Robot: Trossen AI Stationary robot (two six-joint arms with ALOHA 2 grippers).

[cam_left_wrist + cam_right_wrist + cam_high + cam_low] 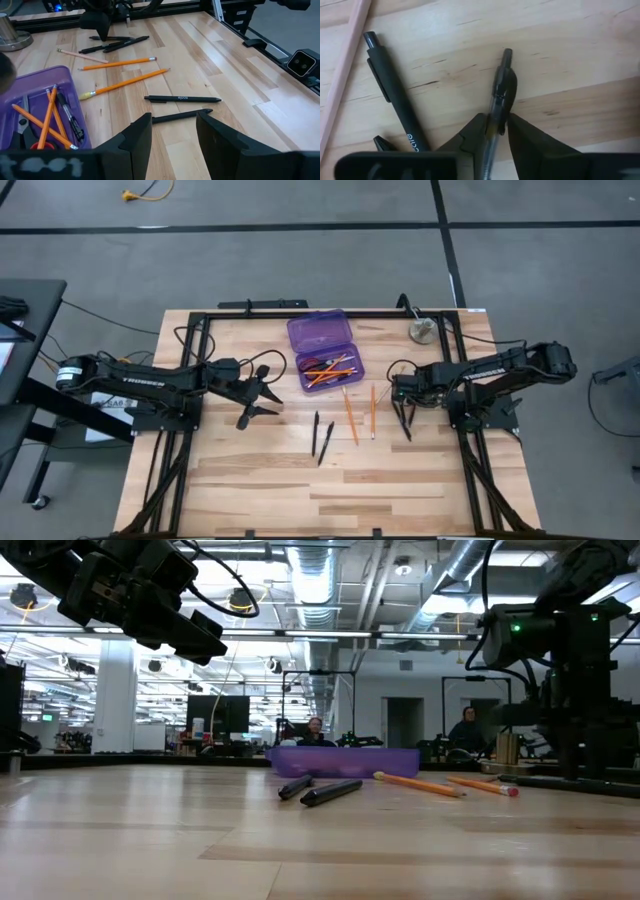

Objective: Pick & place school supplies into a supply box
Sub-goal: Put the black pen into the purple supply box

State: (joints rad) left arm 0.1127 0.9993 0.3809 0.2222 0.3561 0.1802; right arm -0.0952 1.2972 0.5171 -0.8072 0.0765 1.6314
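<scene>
Closest in, the right tool has its two fingers set either side of a slim pen that lies flat on the counter. They seem to be closing on both flanks, not yet clamped on the barrel near its clip end, though the view is too tight to be sure. Gripping there, across the barrel, should let the pen come up level. A second black pen lies just beside it at about 9 o'clock.

From above this grip cannot be read: the right tool only shows as dark fingers pointing down at the counter, at 4 o'clock from the supply box.

The left tool hangs clear of the counter at 8 o'clock from the box. Its fingers are apart and hold nothing, probably waiting out of the way.

Two pencils and two black pens lie loose at 6 o'clock from the box, not yet packed.

The box sits toward the counter's back with its lid swung open. The left wrist view shows its contents: orange pencils, a pen and red-handled scissors.
</scene>
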